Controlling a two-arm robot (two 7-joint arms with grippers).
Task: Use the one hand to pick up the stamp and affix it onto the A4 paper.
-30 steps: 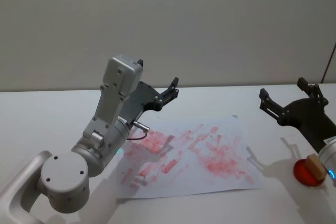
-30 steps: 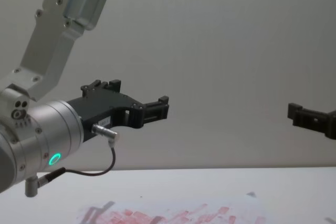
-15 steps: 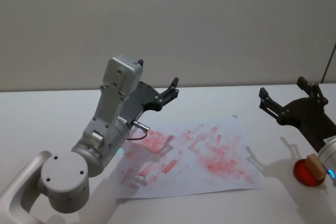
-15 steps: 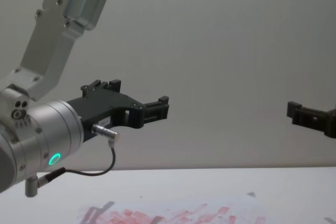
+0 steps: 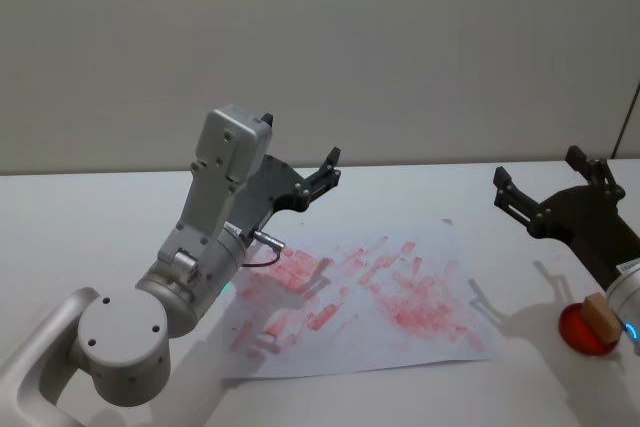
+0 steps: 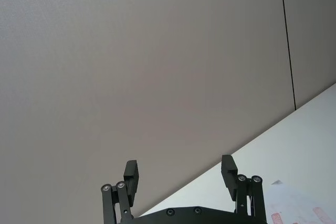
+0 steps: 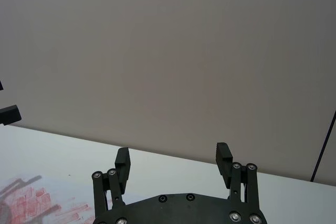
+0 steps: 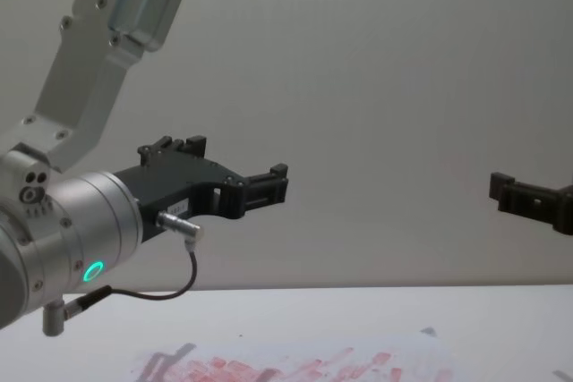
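Head view: A4 paper (image 5: 360,297) flat on the white table (image 5: 80,217), covered in pinkish-red rectangular prints. Well to the right of the sheet, near the lower right corner, stamp (image 5: 601,315) standing on a round red pad (image 5: 580,332), partly tucked behind a silver wrist (image 5: 628,302). Right jaws raised above the table beyond the stamp, just past the paper's right edge, spread wide, nothing between them, clear of the stamp. Left arm (image 5: 215,217) rising over the paper's left part, left jaws up in the air near the sheet's far edge, likewise spread and empty

Chest view: left arm large on the left, with a green ring light (image 8: 92,271) and a thin cable (image 8: 170,292) looping beneath; left jaws pointing toward the middle, high over the table. Right jaws poking in at the right edge at about the same height. Strip of printed paper along the bottom

Left wrist view: left jaws apart and empty against the grey wall (image 6: 157,51); table and a corner of the paper beyond

Right wrist view: right jaws apart and empty, wall behind; red prints of the paper on the table, tip of the left jaws farther off
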